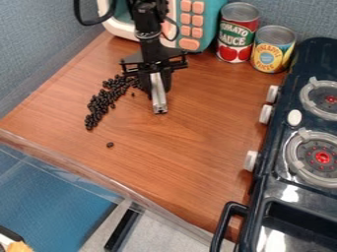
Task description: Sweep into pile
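**Black two-finger claw (156, 89) hung beside small, dark, oval beans (99, 104)**

I saw the claw closed around a slim, silver metal bar (159, 101) above the brown wooden counter (191, 142). The beans lay streaked left of it in view, the streak's top end nearest; one sat well apart, lower down.

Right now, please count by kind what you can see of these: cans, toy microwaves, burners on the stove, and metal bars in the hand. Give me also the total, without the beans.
Cans: 2 (red can, yellow and blue can)
Toy microwave: 1
Burners: 2
Metal bar in the hand: 1
Total: 6
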